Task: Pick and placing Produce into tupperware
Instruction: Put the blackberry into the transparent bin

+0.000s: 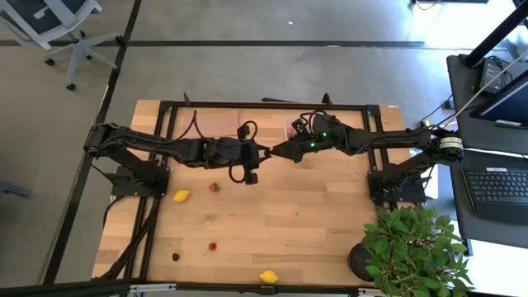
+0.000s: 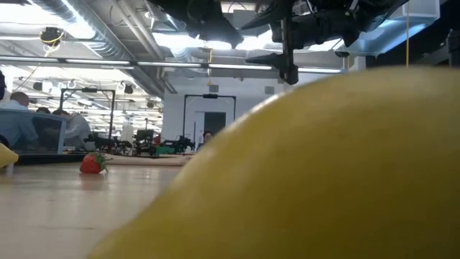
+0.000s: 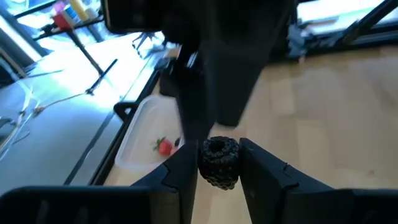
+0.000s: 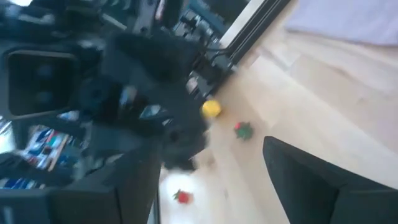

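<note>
My left gripper (image 3: 219, 171) is shut on a small dark berry (image 3: 219, 160) above the table's middle (image 1: 262, 152). My right gripper (image 4: 211, 165) faces it tip to tip (image 1: 277, 152) and is open, one of its dark fingers (image 3: 214, 81) standing just beyond the berry. The clear tupperware (image 3: 140, 140) sits on the table at the far side, partly under the right arm (image 1: 293, 128), with a red strawberry (image 3: 164, 147) inside. Loose on the table are two lemons (image 1: 181, 195) (image 1: 268, 277), two strawberries (image 1: 214, 187) (image 1: 212, 246) and a dark berry (image 1: 176, 256). My left gripper pinches the dark berry by its two opposite sides (image 3: 203, 163) between its two fingers, at their free ends. The fingers reach nearly level from the table's left. The berry is lifted clear of the table.
A potted green plant (image 1: 412, 247) stands at the near right corner. A pale pinkish sheet (image 1: 216, 124) lies at the far edge, left of the tub. The near lemon (image 2: 323, 165) fills most of the low view. A dark frame (image 1: 264, 105) borders the table.
</note>
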Action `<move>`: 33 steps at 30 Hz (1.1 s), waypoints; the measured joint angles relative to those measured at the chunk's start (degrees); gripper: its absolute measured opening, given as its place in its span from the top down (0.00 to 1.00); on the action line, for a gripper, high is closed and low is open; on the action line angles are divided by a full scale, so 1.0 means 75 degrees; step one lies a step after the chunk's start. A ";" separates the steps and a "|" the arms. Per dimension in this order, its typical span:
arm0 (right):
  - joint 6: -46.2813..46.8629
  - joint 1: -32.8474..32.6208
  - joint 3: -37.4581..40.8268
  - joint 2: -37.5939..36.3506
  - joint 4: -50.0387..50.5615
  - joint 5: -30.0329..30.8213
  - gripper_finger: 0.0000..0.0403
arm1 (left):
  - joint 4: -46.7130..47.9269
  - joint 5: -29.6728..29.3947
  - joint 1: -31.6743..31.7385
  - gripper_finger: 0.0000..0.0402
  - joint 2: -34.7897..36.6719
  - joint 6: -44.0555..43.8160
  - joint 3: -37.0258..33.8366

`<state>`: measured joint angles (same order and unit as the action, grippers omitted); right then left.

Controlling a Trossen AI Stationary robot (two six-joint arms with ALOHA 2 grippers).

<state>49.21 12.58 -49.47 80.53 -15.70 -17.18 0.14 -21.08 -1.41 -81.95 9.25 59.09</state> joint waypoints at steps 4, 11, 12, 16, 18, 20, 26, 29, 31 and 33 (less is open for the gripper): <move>0.0011 -0.0003 -0.0003 -0.0008 -0.0013 0.0283 0.30 | -0.0269 0.0146 0.0000 0.73 0.0000 0.0025 0.0000; 0.0209 -0.0020 -0.0003 -0.0009 -0.0589 0.0284 0.30 | -0.0372 0.0180 0.0052 0.78 0.0006 0.0050 0.0000; 0.0230 -0.0020 -0.0003 -0.0009 -0.0649 0.0270 0.30 | -0.0392 0.0182 0.0052 0.78 0.0006 0.0050 0.0000; 0.0420 -0.0029 -0.0003 -0.0007 -0.0749 0.0136 0.33 | -0.0641 0.0138 0.0050 0.75 0.0006 0.0058 0.0000; 0.0425 -0.0055 -0.0003 -0.0006 -0.0746 0.0136 0.35 | -0.0764 0.0111 0.0052 0.73 0.0006 0.0103 0.0000; 0.0426 -0.0065 -0.0003 -0.0009 -0.0807 0.0136 0.37 | -0.0879 0.0104 0.0052 0.72 0.0006 0.0233 0.0000; 0.0422 -0.0145 -0.0003 -0.0009 -0.1030 0.0129 0.46 | -0.0967 0.0104 0.0064 0.78 0.0006 0.0254 0.0000; 0.0414 -0.0160 -0.0003 -0.0006 -0.1160 0.0103 0.52 | -0.0964 0.0104 0.0067 0.78 0.0006 0.0252 0.0000; 0.0410 -0.0160 -0.0003 -0.0006 -0.1204 0.0049 0.57 | -0.0964 0.0104 0.0067 0.76 0.0006 0.0248 0.0000; 0.0399 -0.0160 -0.0003 -0.0006 -0.1198 -0.0029 0.63 | -0.0964 0.0106 0.0066 0.74 0.0006 0.0248 0.0000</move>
<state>52.21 11.38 -49.50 80.49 -24.69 -17.40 -7.09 -20.28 -0.92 -81.91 11.11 59.09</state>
